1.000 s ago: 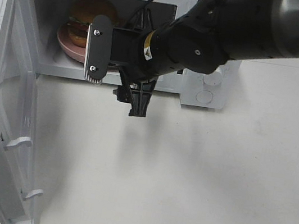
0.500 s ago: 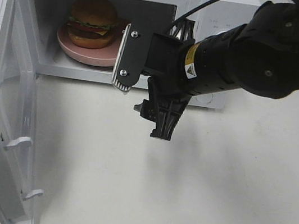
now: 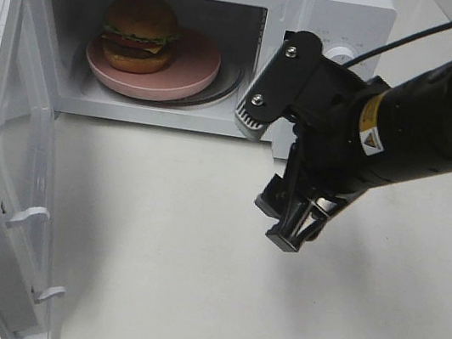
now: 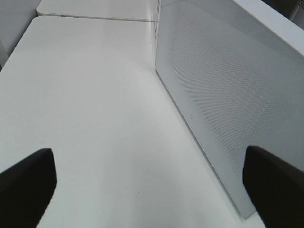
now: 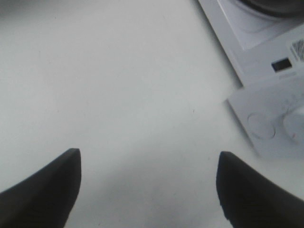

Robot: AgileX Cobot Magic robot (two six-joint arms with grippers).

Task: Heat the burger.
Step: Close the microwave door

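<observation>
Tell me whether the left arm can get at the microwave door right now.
Probably yes. The door stands wide open, and its outer face lies just ahead of the open left gripper. Only table surface shows between them, so nothing seems to block the way.

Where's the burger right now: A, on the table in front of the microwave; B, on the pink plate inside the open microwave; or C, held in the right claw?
B: the burger sits on the pink plate inside the microwave, whose door stands open.
</observation>
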